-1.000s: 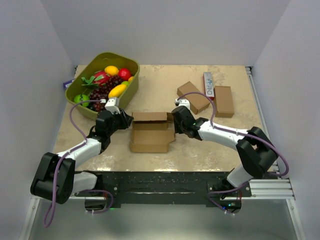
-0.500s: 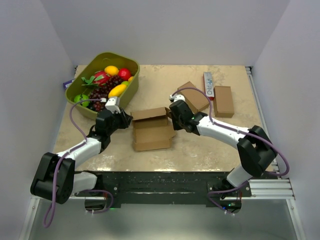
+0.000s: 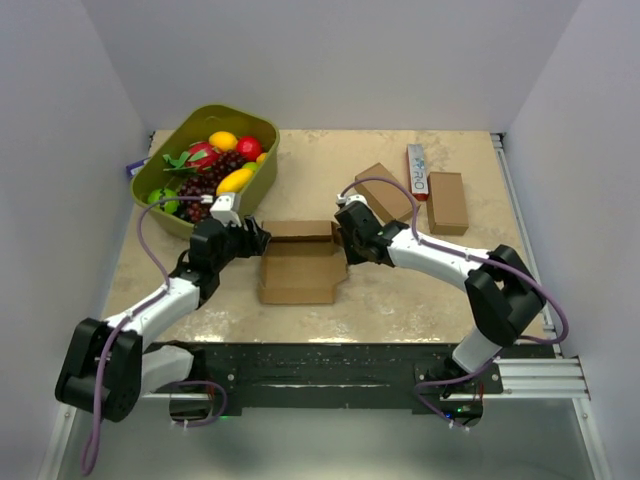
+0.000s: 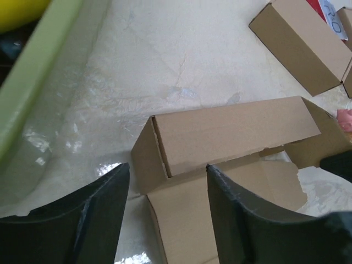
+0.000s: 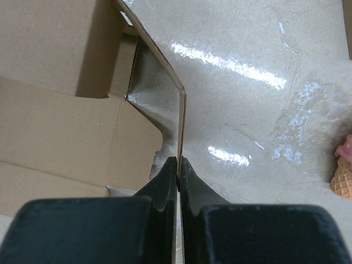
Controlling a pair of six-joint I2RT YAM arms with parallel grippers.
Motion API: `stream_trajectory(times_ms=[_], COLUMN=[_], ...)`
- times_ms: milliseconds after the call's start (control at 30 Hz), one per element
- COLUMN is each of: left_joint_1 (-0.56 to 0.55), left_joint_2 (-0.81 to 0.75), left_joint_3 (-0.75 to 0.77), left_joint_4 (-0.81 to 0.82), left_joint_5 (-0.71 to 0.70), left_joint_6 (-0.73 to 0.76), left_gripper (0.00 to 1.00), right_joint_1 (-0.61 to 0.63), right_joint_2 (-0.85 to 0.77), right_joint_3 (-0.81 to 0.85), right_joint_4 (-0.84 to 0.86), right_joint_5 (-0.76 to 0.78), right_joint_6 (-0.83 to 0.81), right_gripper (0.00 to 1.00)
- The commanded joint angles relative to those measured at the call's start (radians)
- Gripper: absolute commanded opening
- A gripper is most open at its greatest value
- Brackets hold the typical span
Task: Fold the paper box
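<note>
- Since half a second ago the paper box (image 3: 298, 270) has swung out of its skew and now sits square to the table (image 3: 420, 295) edges, shifted slightly toward 9 o'clock.
- Over the last second the left gripper (image 3: 260, 238) has spread its fingers, while the right gripper (image 3: 343, 247) has clamped shut.
- Plain brown corrugated card, shallow and unprinted – the box lies near the table's centre between the two grippers, with its long panel standing along the 12 o'clock edge and a small flap turned in at the 9 o'clock corner (image 4: 147, 159).
- From the right wrist, the right gripper (image 5: 177, 160) is pinched on the thin edge of the upright side flap (image 5: 159, 93) at the box's 3 o'clock end.
- From the left wrist, the left gripper (image 4: 168, 168) is released, one finger on either side of the 9 o'clock corner; whether either finger touches the card I cannot tell.
- From above, only the right gripper's fingertips are hidden under the wrist.
- A pinkish-orange object (image 5: 340, 168) is cut off at the right wrist view's 3 o'clock edge – unidentifiable.
</note>
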Motion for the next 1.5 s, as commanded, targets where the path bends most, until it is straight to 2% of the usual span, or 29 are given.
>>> stream_trajectory(times_ms=[0, 100, 133, 200, 267, 333, 500, 633, 733, 933, 1267, 1467], left_joint_1=[-0.037, -0.126, -0.189, -0.246, -0.326, -0.414, -0.580, -0.603, -0.611, -0.631, -0.657, -0.659], left_joint_2=[-0.134, -0.215, -0.243, -0.258, -0.257, -0.209, 0.007, 0.113, 0.185, 0.337, 0.493, 0.599], left_joint_3=[0.074, 0.102, 0.112, 0.114, 0.091, 0.057, 0.056, 0.045, 0.029, 0.033, 0.040, 0.034], left_joint_4=[-0.056, -0.091, -0.096, -0.097, -0.056, -0.004, 0.133, 0.249, 0.375, 0.493, 0.547, 0.570], left_joint_5=[-0.115, -0.239, -0.261, -0.281, -0.275, -0.264, -0.265, -0.239, -0.198, -0.186, -0.222, -0.235], left_joint_6=[0.048, 0.085, 0.102, 0.105, 0.079, 0.053, 0.031, 0.002, -0.024, -0.042, -0.041, -0.059], left_gripper=[0.66, 0.67, 0.65, 0.62, 0.55, 0.49, 0.41, 0.31, 0.28, 0.25, 0.20, 0.12], right_joint_1=[0.002, 0.002, 0.003, 0.002, 0.002, 0.003, 0.003, 0.003, 0.003, 0.002, 0.003, 0.002], right_joint_2=[0.016, 0.013, 0.013, 0.011, 0.014, 0.017, 0.017, 0.007, 0.007, 0.013, 0.008, 0.005], right_joint_3=[0.020, 0.017, 0.017, 0.015, 0.015, 0.014, 0.006, 0.000, 0.000, 0.000, 0.006, 0.013], right_joint_4=[-0.025, -0.018, -0.015, -0.008, 0.000, 0.005, 0.006, 0.008, 0.012, 0.011, 0.003, -0.001], right_joint_5=[0.009, 0.011, 0.012, 0.008, 0.002, -0.005, -0.003, -0.003, -0.011, -0.015, -0.014, -0.014], right_joint_6=[0.035, 0.049, 0.054, 0.057, 0.063, 0.069, 0.074, 0.080, 0.083, 0.086, 0.086, 0.086], right_gripper=[0.00, 0.00, 0.00, 0.00, 0.00, 0.00, 0.00, 0.00, 0.00, 0.00, 0.00, 0.00])
